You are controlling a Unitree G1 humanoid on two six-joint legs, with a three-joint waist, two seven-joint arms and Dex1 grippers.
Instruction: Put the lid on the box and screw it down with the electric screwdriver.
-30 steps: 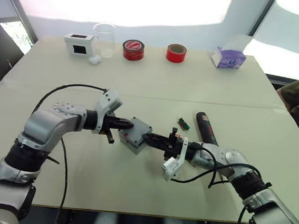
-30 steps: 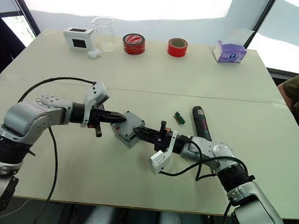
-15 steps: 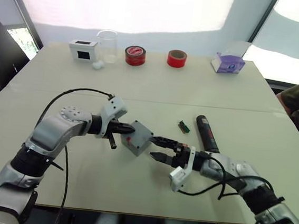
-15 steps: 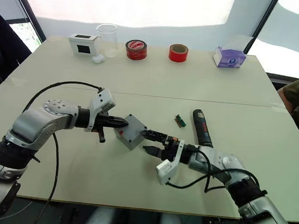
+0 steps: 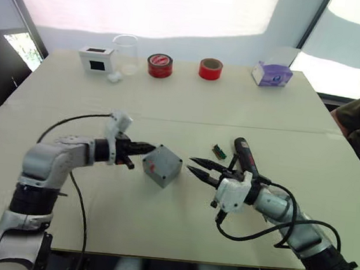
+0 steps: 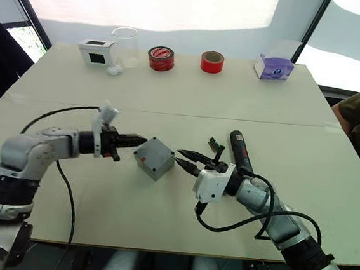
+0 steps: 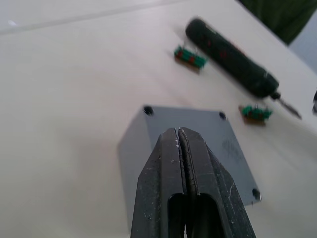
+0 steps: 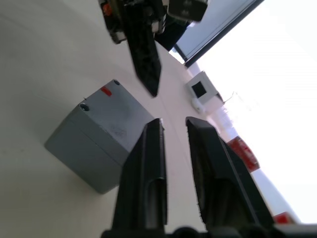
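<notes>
The grey box point(image 5: 162, 166) sits on the table with the lid point(image 7: 229, 148) closed on top, its corner screw holes showing. My left gripper point(image 5: 149, 148) is shut and empty, its tips right at the box's left upper edge; I cannot tell if they touch. A short gap to the box's right, my right gripper point(image 5: 190, 164) is open with nothing between its fingers. The black electric screwdriver point(image 5: 245, 155) lies on the table behind my right gripper, with its bit toward me.
Two small green circuit boards point(image 7: 189, 55) point(image 7: 255, 112) lie near the screwdriver. Along the far edge stand a white box with a black window point(image 5: 95, 58), a clear cup point(image 5: 125, 53), two red tape rolls point(image 5: 160, 65) point(image 5: 210, 68) and a purple tissue box point(image 5: 272, 74).
My right gripper has let go of the box, opened and drawn back to the right. The left gripper has slid back to the box's left edge. The box has settled flat on the table.
</notes>
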